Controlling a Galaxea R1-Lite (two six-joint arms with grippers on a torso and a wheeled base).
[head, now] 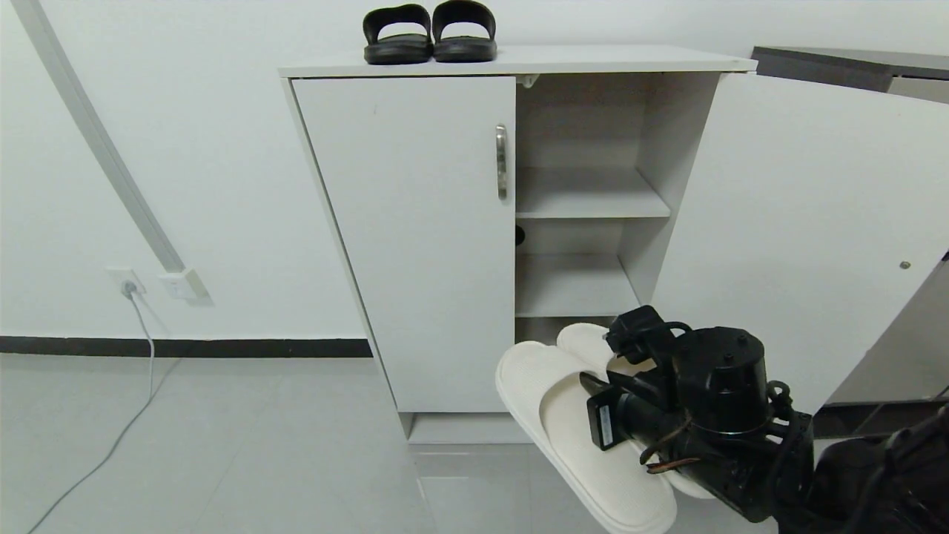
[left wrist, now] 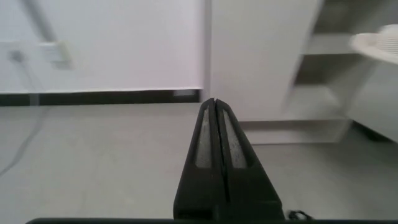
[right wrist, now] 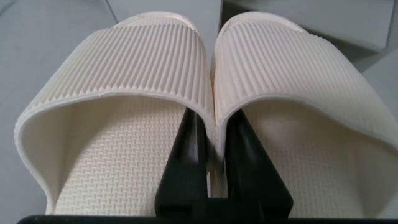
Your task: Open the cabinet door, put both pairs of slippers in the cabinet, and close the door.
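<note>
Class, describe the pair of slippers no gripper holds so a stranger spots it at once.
Find the white two-door cabinet against the wall, its right door open. On its top, above the shut left door, sits a pair of black rubber slide slippers. The white ribbed pair hangs low in the right gripper.

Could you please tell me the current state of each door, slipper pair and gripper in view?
right door, swung open.
left door, closed.
white slippers, clamped as a pair, off the floor.
black slippers, side by side on the cabinet top.
right gripper, shut on white slippers.
left gripper, shut, empty.
</note>
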